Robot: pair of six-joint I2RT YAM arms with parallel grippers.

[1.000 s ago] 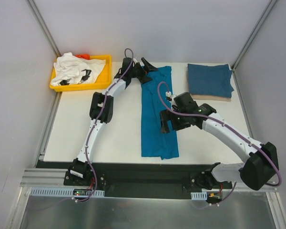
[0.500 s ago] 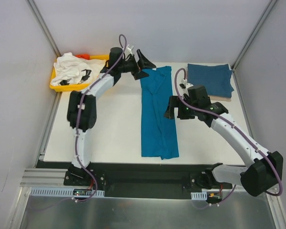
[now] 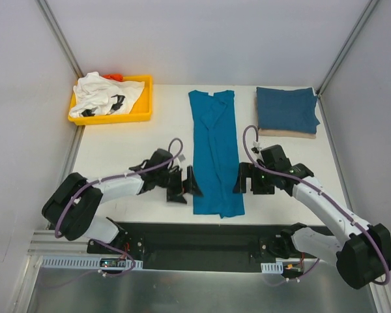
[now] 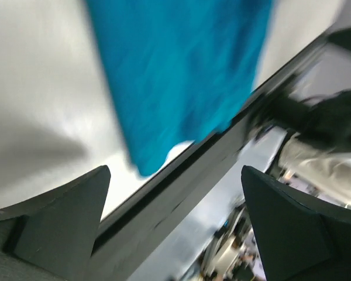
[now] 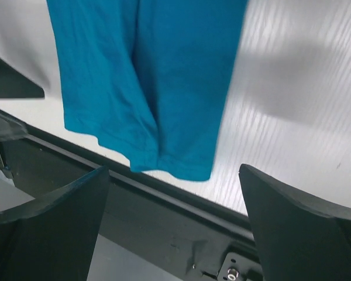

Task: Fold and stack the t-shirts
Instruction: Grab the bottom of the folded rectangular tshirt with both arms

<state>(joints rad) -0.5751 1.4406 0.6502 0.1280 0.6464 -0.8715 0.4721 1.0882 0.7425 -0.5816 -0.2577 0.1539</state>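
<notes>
Left hand (image 3: 188, 188): you see it released, empty, just left of the teal t-shirt (image 3: 214, 153).
Right hand (image 3: 246, 185): also released, empty, at its right edge.

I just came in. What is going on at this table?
A robot is folding t-shirts. The teal shirt lies as a long strip in the middle of the table. The left gripper and the right gripper are open and empty, one on each side of its near end. A darker blue shirt lies folded at the far right, and a white shirt is crumpled in the yellow tray.
</notes>
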